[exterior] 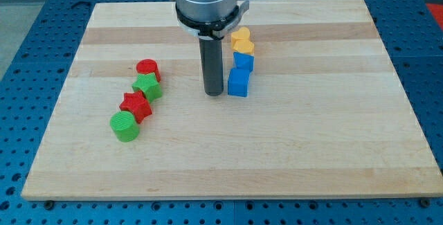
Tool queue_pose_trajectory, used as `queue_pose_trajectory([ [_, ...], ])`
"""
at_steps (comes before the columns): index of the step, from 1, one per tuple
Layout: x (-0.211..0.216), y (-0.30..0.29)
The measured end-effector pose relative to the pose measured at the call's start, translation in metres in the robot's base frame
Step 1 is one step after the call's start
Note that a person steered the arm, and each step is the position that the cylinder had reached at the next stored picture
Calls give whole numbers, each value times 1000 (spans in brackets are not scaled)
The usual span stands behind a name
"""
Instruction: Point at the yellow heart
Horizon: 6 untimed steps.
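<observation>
The yellow heart [241, 41] lies near the view's top centre of the wooden board [228, 156]. Just below it sit another yellow block, then a blue block [243, 61] of unclear shape and a blue cube [238, 83], forming a short column. My tip [214, 93] rests on the board just left of the blue cube, below and left of the yellow heart, about two block-widths from it. The rod rises to the grey arm at the view's top.
At the view's left a slanted row holds a red cylinder [148, 69], a green star [148, 85], a red star [135, 105] and a green cylinder [125, 126]. A blue perforated table surrounds the board.
</observation>
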<state>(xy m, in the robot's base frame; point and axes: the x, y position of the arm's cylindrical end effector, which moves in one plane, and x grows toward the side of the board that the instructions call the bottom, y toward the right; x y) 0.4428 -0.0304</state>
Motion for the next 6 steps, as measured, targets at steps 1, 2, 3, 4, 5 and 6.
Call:
queue_pose_trajectory([
  [1,-5,0],
  [2,-6,-1],
  [3,-23,-25],
  [4,-58,-44],
  [5,-100,-48],
  [6,-133,-43],
])
